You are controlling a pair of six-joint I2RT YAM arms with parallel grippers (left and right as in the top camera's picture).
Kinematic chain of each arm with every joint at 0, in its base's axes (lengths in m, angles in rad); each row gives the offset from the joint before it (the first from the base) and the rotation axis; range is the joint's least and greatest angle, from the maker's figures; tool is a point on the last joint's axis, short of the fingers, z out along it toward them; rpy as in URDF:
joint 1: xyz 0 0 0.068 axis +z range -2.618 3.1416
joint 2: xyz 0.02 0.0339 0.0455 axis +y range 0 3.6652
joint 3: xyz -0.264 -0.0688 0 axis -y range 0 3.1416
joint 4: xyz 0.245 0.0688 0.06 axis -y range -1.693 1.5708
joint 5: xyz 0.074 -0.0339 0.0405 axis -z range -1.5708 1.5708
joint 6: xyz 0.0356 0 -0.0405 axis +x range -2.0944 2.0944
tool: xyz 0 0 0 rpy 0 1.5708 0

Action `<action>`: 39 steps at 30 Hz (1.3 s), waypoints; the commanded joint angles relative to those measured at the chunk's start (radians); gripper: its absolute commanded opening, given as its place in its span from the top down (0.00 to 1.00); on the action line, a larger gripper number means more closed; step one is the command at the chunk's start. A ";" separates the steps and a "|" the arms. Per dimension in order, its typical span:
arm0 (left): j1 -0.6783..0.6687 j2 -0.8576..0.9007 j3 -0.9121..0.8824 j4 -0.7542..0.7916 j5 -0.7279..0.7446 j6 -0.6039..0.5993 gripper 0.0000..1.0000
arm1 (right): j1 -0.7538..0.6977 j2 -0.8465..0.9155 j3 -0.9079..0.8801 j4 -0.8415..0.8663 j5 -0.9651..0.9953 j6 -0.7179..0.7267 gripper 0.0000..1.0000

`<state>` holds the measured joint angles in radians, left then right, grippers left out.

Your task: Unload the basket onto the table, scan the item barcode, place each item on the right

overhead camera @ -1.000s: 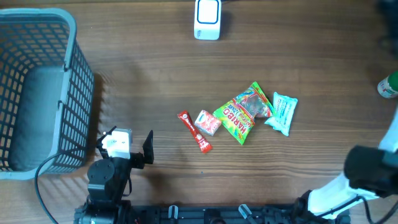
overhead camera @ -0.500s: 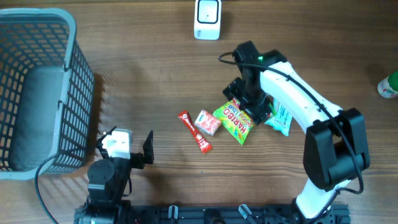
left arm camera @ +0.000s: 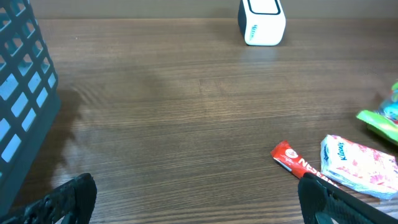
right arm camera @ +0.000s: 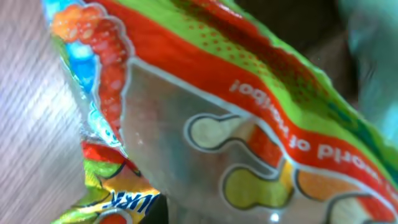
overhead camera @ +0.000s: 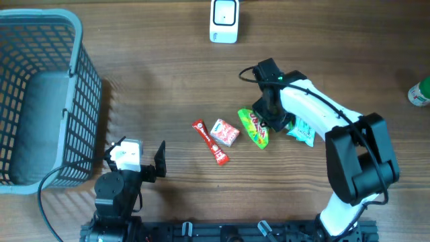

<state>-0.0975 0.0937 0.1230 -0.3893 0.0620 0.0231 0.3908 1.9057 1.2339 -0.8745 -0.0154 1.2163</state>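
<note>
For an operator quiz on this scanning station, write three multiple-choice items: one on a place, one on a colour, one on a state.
1. Where does the white scanner stand?
A) alone, at the top of the overhead view
B) at the bottom edge
C) in the middle of the view

2. What colour is the stick packet?
A) blue
B) red
C) yellow

3. How is the left gripper?
A) shut on a packet
B) open and empty
C) out of view

Key: A, the overhead view shows it alone at the top; B, its wrapper is red with white print; B, its fingers stand apart with nothing between them.
</note>
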 commanded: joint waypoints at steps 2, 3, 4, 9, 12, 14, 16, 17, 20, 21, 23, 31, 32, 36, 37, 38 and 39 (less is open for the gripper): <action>-0.003 -0.005 -0.007 0.006 0.012 -0.009 0.00 | -0.009 0.026 0.173 -0.119 -0.550 -0.024 0.94; -0.003 -0.005 -0.007 0.006 0.012 -0.009 0.00 | -0.012 0.026 0.174 -0.122 -0.713 -0.022 0.96; -0.003 -0.005 -0.007 0.006 0.012 -0.009 0.00 | -0.014 0.026 0.173 -0.122 -0.836 -0.011 0.95; -0.003 -0.005 -0.007 0.006 0.012 -0.009 0.00 | -0.014 0.026 0.173 0.058 -1.233 -0.132 0.96; -0.003 -0.005 -0.007 0.006 0.012 -0.009 0.00 | -0.014 0.026 0.173 0.414 -1.423 -0.104 0.95; -0.003 -0.005 -0.007 0.006 0.012 -0.009 0.00 | -0.014 0.026 0.173 0.586 -1.432 0.054 0.96; -0.003 -0.005 -0.007 0.006 0.012 -0.009 0.00 | -0.012 0.026 0.173 0.676 -1.424 0.347 0.96; -0.003 -0.005 -0.007 0.006 0.012 -0.009 0.00 | -0.011 0.026 0.173 0.675 -1.422 0.443 0.96; -0.003 -0.005 -0.007 0.006 0.012 -0.009 0.00 | -0.011 0.026 0.172 0.672 -1.334 0.699 0.96; -0.003 -0.005 -0.007 0.006 0.012 -0.009 0.00 | -0.011 0.026 0.172 0.673 -1.304 0.693 0.92; -0.003 -0.005 -0.007 0.006 0.012 -0.009 0.00 | -0.011 0.026 0.172 0.681 -1.247 0.695 0.82; -0.003 -0.005 -0.007 0.006 0.012 -0.009 0.00 | -0.008 0.026 0.172 0.630 -0.851 0.508 0.37; -0.003 -0.005 -0.007 0.006 0.012 -0.009 0.00 | -0.008 0.026 0.172 0.630 -0.830 0.379 0.26; -0.003 -0.005 -0.007 0.006 0.012 -0.009 0.00 | -0.006 0.026 0.172 0.628 -0.839 -0.471 0.00; -0.003 -0.005 -0.007 0.006 0.012 -0.009 0.00 | -0.006 0.026 0.172 0.586 -0.849 -0.632 0.00; -0.003 -0.005 -0.007 0.006 0.012 -0.009 0.00 | -0.006 0.026 0.172 0.544 -0.856 -0.740 0.01; -0.003 -0.005 -0.007 0.006 0.012 -0.009 0.00 | 0.002 0.026 0.172 0.462 -0.815 -0.969 0.00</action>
<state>-0.0975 0.0937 0.1230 -0.3885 0.0620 0.0231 0.3809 1.9301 1.3941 -0.3256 -0.8783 0.7979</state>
